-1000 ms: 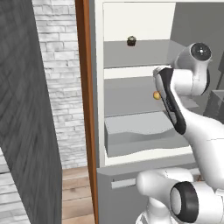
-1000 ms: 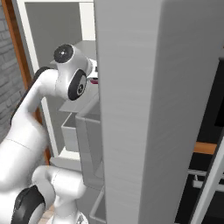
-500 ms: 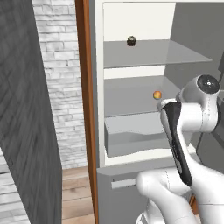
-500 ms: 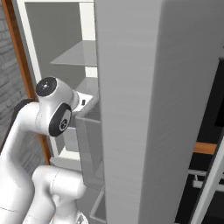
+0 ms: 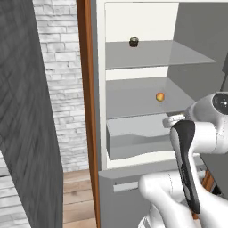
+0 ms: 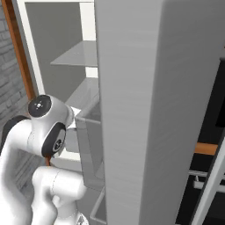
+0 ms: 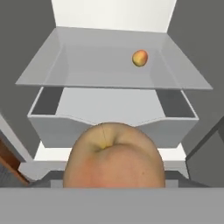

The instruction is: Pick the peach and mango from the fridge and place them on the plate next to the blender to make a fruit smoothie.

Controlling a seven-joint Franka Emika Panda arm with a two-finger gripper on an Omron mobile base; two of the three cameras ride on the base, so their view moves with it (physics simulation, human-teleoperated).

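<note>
**Peach in hand, mango not yet picked**

Fridge (image 5: 133, 67) open. End effector (image 7: 113, 177) is closed around the peach (image 7: 113, 155), at 6 o'clock in the hand view, clear of the drawer (image 7: 109, 127). The stem dimple faces the camera; near-round, no clear long axis. The mango (image 7: 139, 57) lies on the shelf at 1 o'clock. Neither fruit plated.

Fridge (image 5: 100, 67) open, white inner walls, 2 flat grey shelves. Top shelf (image 5: 151, 54): small dark brown lump (image 5: 133, 42) near its back, left of centre. Lower shelf (image 5: 133, 100): mango (image 5: 160, 96) towards its right side, lying alone. Just below lower shelf: grey drawer (image 5: 133, 140), pushed in.
</note>
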